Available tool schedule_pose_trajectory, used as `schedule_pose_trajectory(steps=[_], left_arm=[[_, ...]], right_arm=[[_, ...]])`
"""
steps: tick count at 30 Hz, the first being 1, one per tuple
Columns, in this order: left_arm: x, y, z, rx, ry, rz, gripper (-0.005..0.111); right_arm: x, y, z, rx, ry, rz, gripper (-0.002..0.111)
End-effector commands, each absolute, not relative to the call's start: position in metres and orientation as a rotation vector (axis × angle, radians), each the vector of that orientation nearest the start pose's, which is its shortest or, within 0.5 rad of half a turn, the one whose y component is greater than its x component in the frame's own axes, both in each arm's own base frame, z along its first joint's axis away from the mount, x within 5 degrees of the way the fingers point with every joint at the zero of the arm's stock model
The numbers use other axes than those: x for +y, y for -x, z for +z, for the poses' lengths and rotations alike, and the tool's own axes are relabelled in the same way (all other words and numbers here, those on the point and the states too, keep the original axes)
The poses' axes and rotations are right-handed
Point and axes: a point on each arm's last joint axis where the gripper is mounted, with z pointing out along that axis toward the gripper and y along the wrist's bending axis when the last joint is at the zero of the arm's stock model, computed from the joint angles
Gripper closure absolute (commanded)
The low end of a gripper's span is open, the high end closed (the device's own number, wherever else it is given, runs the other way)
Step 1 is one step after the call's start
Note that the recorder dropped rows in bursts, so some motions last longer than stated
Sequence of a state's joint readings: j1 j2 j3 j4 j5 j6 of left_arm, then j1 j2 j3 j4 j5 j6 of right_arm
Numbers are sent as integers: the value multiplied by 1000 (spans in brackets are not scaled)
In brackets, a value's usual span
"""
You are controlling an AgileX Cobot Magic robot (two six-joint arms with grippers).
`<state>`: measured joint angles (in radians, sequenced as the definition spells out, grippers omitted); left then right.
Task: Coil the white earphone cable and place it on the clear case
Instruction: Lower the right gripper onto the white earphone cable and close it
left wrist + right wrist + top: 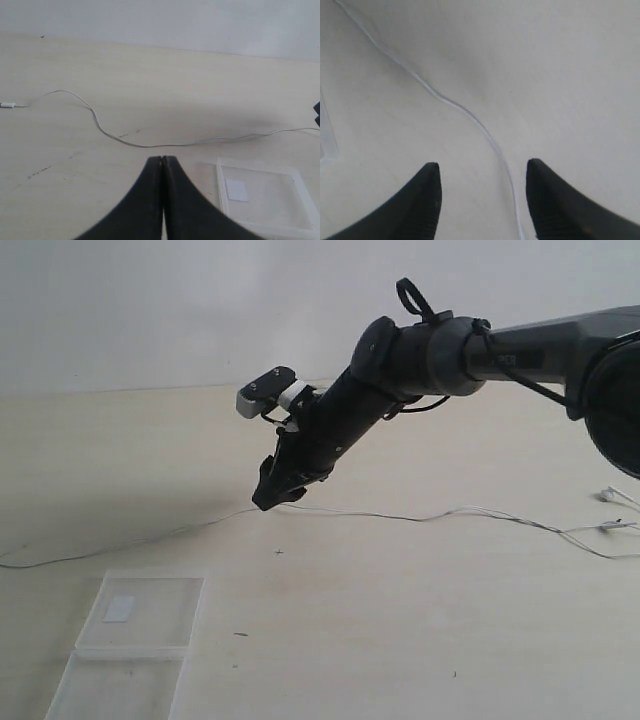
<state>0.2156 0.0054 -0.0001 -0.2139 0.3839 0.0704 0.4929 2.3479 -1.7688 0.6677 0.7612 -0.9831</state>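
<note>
Cable [400, 517] lies stretched out across the tabletop [420, 640], uncoiled, with the earbuds [608, 495] at its right end. Right jaws are wide, tips low at mid-cable. The cable runs between them, unclamped. Left jaws are pressed together and empty, above the tabletop near the case [165, 605]. Case lies open at lower left of the exterior view, clear of the cable, label [120, 607] on one half.

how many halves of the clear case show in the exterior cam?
2. Labelled half at lower left; plain half adjoins it at the bottom edge, partly cut off by the frame.
</note>
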Motion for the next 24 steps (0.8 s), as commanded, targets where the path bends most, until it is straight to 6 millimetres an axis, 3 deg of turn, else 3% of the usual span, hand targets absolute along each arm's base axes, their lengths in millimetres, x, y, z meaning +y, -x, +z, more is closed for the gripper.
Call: schedule_pose_trajectory(steps=[1, 9, 17, 24], left_arm=[[4, -53, 180, 1836, 257, -17, 107], [4, -53, 180, 1836, 257, -17, 107], [4, -53, 180, 1836, 257, -17, 107], [4, -53, 180, 1836, 257, -17, 107]], right_arm=[[270, -423, 114, 2259, 1339, 573, 57], [269, -427, 93, 2273, 1410, 517, 57], [266, -428, 85, 2279, 1441, 481, 58], [262, -427, 80, 2266, 1534, 400, 79]])
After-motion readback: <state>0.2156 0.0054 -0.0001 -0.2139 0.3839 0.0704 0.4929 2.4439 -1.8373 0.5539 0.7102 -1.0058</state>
